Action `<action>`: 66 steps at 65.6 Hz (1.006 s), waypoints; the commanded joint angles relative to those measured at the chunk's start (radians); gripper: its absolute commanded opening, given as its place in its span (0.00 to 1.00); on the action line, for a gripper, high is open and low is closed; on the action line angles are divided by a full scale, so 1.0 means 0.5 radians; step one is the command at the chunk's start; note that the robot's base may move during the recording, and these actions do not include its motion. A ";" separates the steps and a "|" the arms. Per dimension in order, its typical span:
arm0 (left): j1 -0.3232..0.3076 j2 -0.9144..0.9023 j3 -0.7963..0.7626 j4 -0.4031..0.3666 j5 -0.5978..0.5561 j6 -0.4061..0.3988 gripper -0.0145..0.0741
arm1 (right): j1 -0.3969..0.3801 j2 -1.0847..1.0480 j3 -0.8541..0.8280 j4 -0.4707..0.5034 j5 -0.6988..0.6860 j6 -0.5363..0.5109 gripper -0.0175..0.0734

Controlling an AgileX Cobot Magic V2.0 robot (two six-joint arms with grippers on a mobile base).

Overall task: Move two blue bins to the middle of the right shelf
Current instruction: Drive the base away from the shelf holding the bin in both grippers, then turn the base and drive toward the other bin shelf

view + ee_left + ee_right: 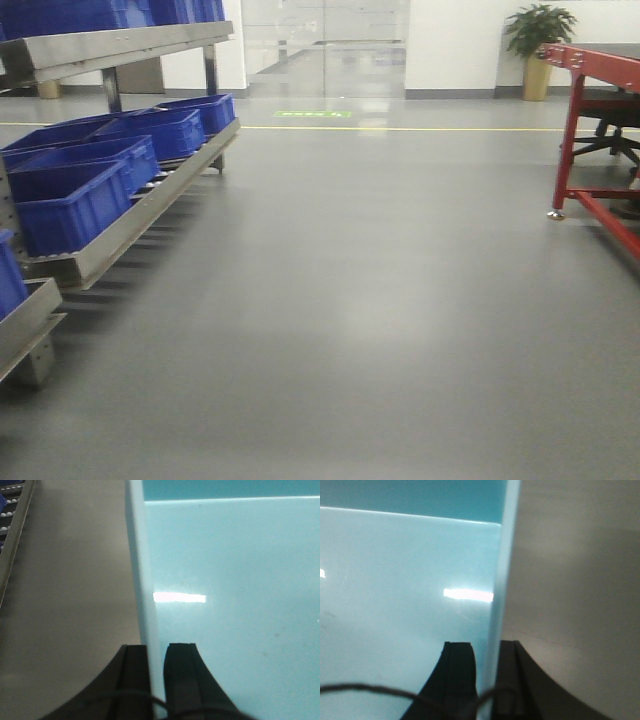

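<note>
- The left gripper [156, 680] is clamped narrowly on the left side wall of a pale blue plastic bin [225, 555]. One black finger [131, 680] is outside the wall and the other [182, 680] inside.
- In the left wrist view the thin upright wall runs from between the fingers to the top edge. The bin's smooth inner floor fills everything to the right of it.
- The right gripper [487, 680] is closed the same way on the opposite wall of the pale blue plastic bin [395, 580]. Its inner finger [457, 680] is over the bin's interior and its outer finger [512, 680] is over the floor.
- A thin dark cable [380, 689] loops across the bottom of the right wrist view, in front of the fingers.
- The bin hangs between the two arms, above the smooth grey floor [350, 300]; it does not show in the front-facing view.
- To the left stands a grey metal roller rack [130, 225] with a row of dark blue plastic crates [70, 205] on its low level.
- To the right are a red metal table frame [600, 70] and, beyond it, a potted green plant [540, 30].
</note>
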 commanded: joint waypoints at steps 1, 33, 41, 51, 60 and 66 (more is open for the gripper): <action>-0.007 -0.024 -0.019 -0.060 -0.129 0.015 0.04 | 0.007 -0.029 -0.029 0.077 -0.098 -0.028 0.03; -0.007 -0.024 -0.019 -0.060 -0.129 0.015 0.04 | 0.007 -0.029 -0.029 0.077 -0.098 -0.028 0.03; -0.007 -0.024 -0.019 -0.060 -0.129 0.015 0.04 | 0.007 -0.029 -0.029 0.077 -0.098 -0.028 0.03; -0.007 -0.024 -0.019 -0.060 -0.129 0.015 0.04 | 0.007 -0.029 -0.029 0.077 -0.098 -0.028 0.03; -0.007 -0.024 -0.019 -0.060 -0.129 0.015 0.04 | 0.007 -0.029 -0.029 0.077 -0.098 -0.028 0.03; -0.007 -0.024 -0.019 -0.060 -0.129 0.015 0.04 | 0.007 -0.029 -0.029 0.077 -0.098 -0.028 0.03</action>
